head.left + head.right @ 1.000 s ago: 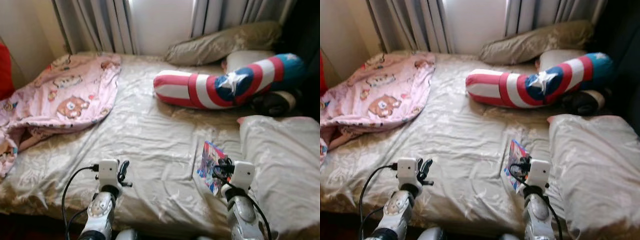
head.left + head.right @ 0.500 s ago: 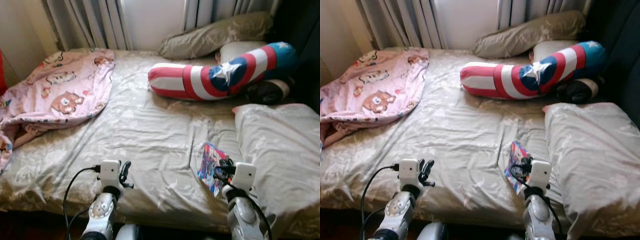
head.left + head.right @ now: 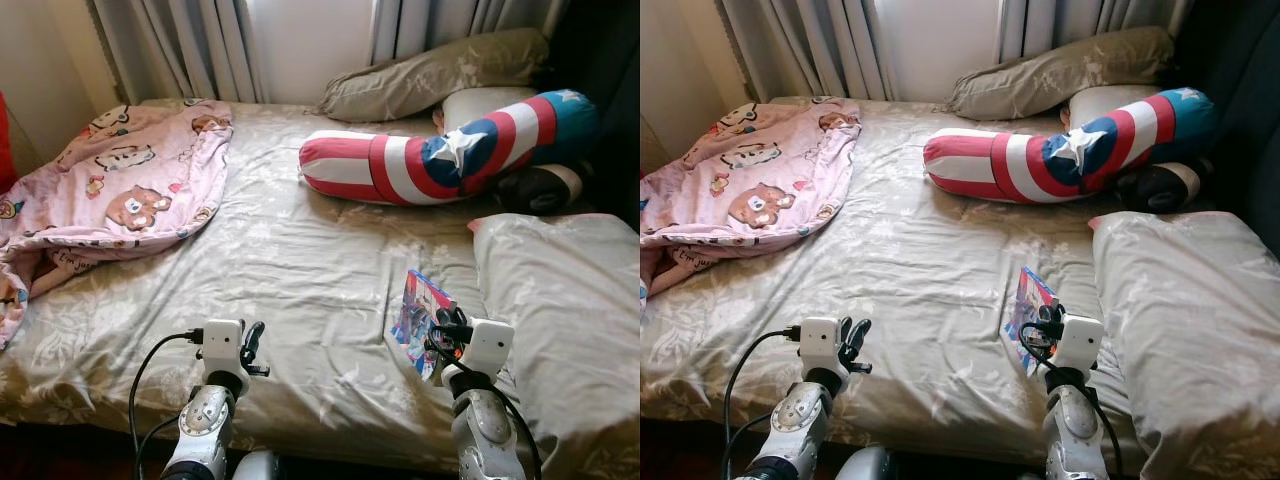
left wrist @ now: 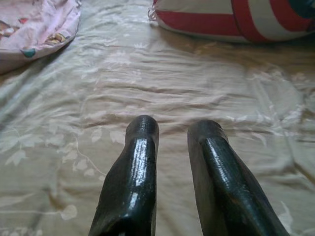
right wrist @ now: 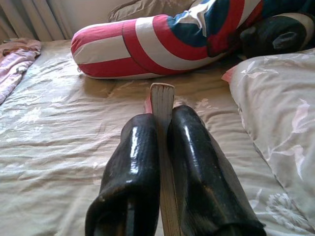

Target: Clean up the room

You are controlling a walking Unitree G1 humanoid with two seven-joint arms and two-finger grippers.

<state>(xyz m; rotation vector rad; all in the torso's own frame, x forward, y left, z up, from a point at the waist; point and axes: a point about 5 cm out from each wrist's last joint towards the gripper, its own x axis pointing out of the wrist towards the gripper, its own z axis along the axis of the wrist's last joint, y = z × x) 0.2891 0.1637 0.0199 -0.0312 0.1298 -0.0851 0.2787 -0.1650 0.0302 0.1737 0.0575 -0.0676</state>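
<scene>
Right now, right gripper (image 5: pixel 162 147) jaws clamped on thin book (image 3: pixel 420 318), held edge-up above bed (image 3: pixel 290 270), near bed's front edge, just beside large beige pillow (image 3: pixel 560 310). Left gripper (image 4: pixel 172 167) hovers over bare sheet, jaws slightly apart, holding nothing. Pink cartoon blanket (image 3: pixel 110 190) bunched at bed's left side. Red-white-blue striped bolster with star (image 3: pixel 450 160) lies across head end, well apart from book. Beige pillow (image 3: pixel 440 75) against curtains (image 3: pixel 190 45) behind it.
</scene>
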